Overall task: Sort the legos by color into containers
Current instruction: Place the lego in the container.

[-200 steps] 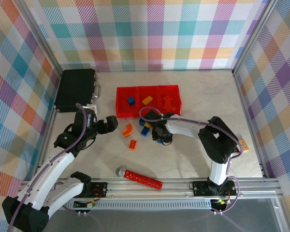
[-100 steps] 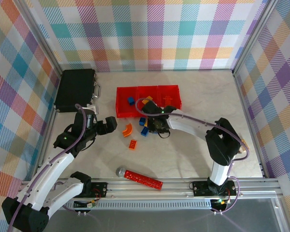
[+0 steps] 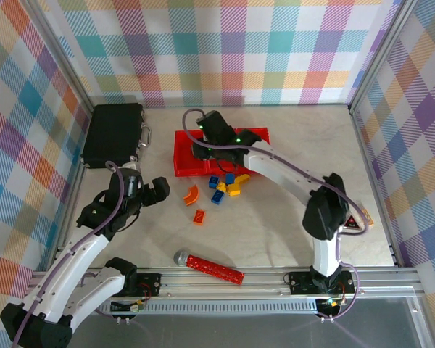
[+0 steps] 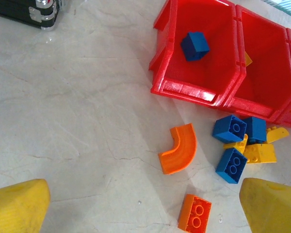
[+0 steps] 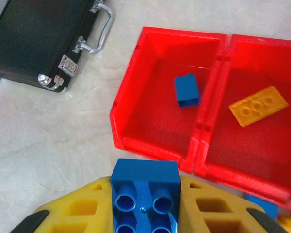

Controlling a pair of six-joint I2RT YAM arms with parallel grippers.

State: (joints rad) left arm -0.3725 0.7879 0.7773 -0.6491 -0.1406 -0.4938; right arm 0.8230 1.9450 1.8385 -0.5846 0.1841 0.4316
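Looking down your right wrist camera, you see the right claw [image 5: 145, 208] clamped on a blue two-by-two brick [image 5: 144, 180], poised at the left end of the row of red bins [image 5: 123, 104]. Another blue brick [image 5: 186, 90] lies in the left bin, and a yellow plate [image 5: 258, 106] lies in the middle one. Your left claw [image 4: 144, 206] hangs wide open over the worktop [image 4: 77, 107]. Near it are a curved orange piece [image 4: 178, 148] and an orange brick [image 4: 195, 218]. A small pile of blue and yellow bricks [image 4: 231, 165] sits just beside the bins' near wall.
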